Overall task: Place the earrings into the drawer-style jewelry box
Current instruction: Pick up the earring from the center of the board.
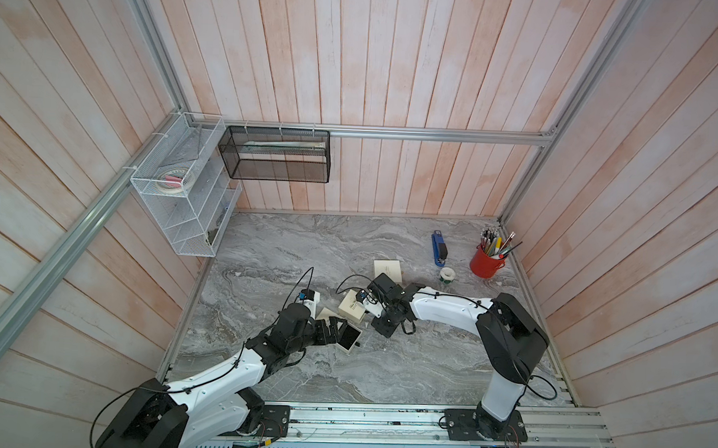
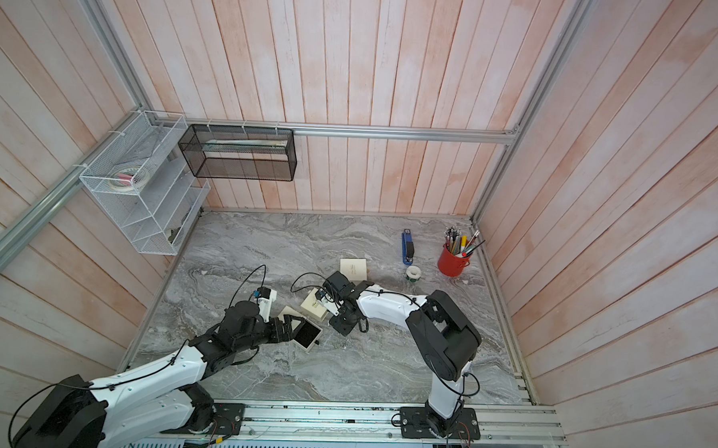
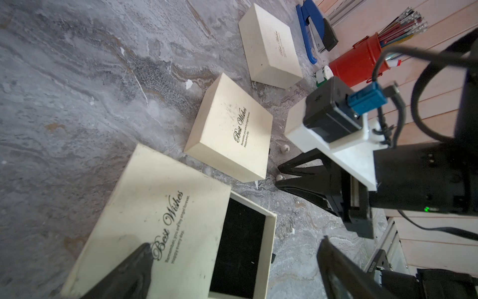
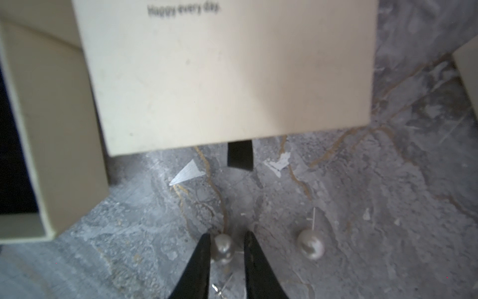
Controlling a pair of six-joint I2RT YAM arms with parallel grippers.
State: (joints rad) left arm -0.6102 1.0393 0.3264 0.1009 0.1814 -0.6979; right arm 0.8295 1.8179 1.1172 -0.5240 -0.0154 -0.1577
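step: picking up an earring; none shows in the drawer yet
right wrist view: right claw (image 4: 227, 239) narrow, jaws astride one pearl earring (image 4: 223, 249) on the marble, a sliver of gap on one side, so not clearly pinched; second pearl earring (image 4: 310, 244) lies just outside one jaw; closed cream box (image 4: 227, 77) ahead of the tips
left wrist view: left claw (image 3: 235, 243) wide, gripping nothing, spread over the open drawer (image 3: 269, 246), whose black lining looks bare, which the right wrist view barely shows
top views: drawer sits near the right claw, off to its side; earrings too small to find
next: pinch the pearl firmly, lift, carry it sideways over the drawer; a round pearl may slip out
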